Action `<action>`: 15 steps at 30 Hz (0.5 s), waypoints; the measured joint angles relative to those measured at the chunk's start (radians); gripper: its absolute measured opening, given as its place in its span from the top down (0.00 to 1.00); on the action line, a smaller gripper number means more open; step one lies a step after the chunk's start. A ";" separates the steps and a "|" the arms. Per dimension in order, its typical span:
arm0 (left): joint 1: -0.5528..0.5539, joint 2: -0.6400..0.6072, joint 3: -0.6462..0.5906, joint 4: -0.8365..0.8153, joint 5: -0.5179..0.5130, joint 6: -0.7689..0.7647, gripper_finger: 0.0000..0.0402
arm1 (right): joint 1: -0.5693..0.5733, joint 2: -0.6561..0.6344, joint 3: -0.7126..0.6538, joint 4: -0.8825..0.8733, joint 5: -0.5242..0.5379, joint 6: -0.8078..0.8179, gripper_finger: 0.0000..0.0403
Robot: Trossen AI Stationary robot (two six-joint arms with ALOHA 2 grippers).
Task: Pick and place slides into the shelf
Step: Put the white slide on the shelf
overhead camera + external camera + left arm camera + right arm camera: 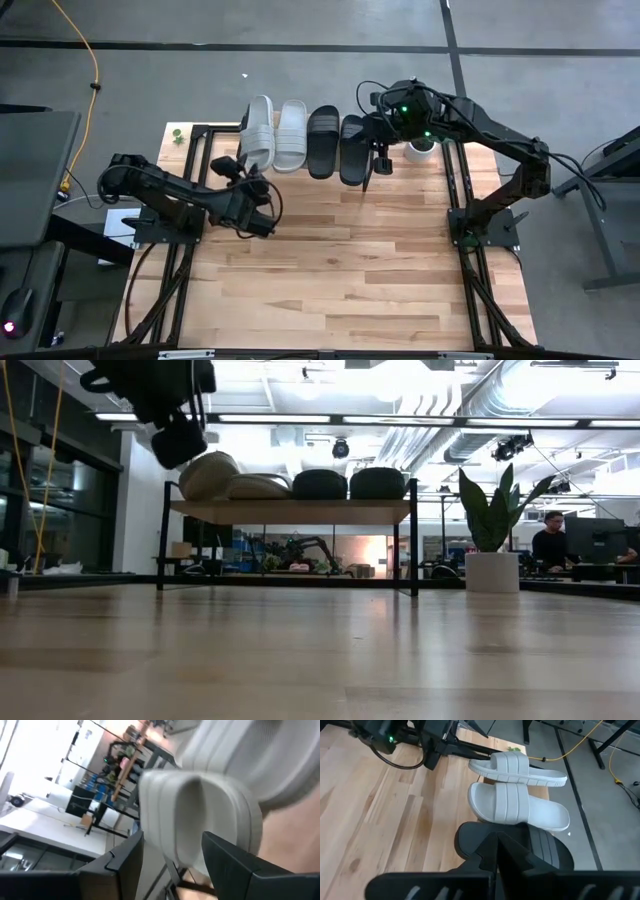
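High view shows the left gripper [246, 166] at the toe end of the outer light grey slide [258, 131], at the shelf's left end. In the left wrist view its jaws stand spread, one dark finger [125, 865] on each side of that slide's rounded end [200, 815], and whether they touch it cannot be told. This slide sits tilted on edge in the right wrist view [520, 767], leaning over the second grey slide [517, 807], which lies flat beside it.

The right gripper [380, 152] hangs over the right end of the shelf, at the outermost black slide [353, 148]. Its fingers [497, 852] appear pressed together, directly above the black slides [545, 847].

All four slides rest on the shelf [290, 510], side by side: two grey on the left, then a black one [323, 140], then the outermost black. A white potted plant [492, 550] stands on the table [330, 270] just right of the shelf. A person [548, 545] sits in the room behind.
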 joint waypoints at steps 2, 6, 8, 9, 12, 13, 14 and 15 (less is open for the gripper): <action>0.000 0.000 0.016 -0.001 -0.020 0.009 0.53 | 0.000 0.000 0.000 0.000 0.000 0.000 1.00; 0.000 0.000 0.036 0.001 -0.020 0.014 0.53 | 0.000 0.000 0.000 0.000 0.000 0.000 1.00; 0.000 0.000 0.040 0.007 0.005 0.005 0.53 | 0.000 0.000 0.000 0.000 0.000 0.000 1.00; -0.002 0.000 0.041 0.016 0.020 0.003 0.53 | 0.000 0.000 0.000 0.000 0.000 0.000 1.00; -0.022 0.000 0.041 0.051 0.057 0.001 0.53 | 0.000 0.000 0.000 0.000 0.000 0.000 1.00; -0.033 0.000 0.041 0.062 0.058 0.007 0.53 | 0.000 0.000 0.000 0.000 0.000 -0.002 1.00; -0.047 0.000 0.041 0.072 0.058 0.014 0.53 | 0.000 0.000 0.000 0.000 0.000 -0.004 1.00; -0.061 0.000 0.041 0.080 0.057 0.016 0.53 | 0.000 0.000 0.000 0.000 0.000 -0.007 1.00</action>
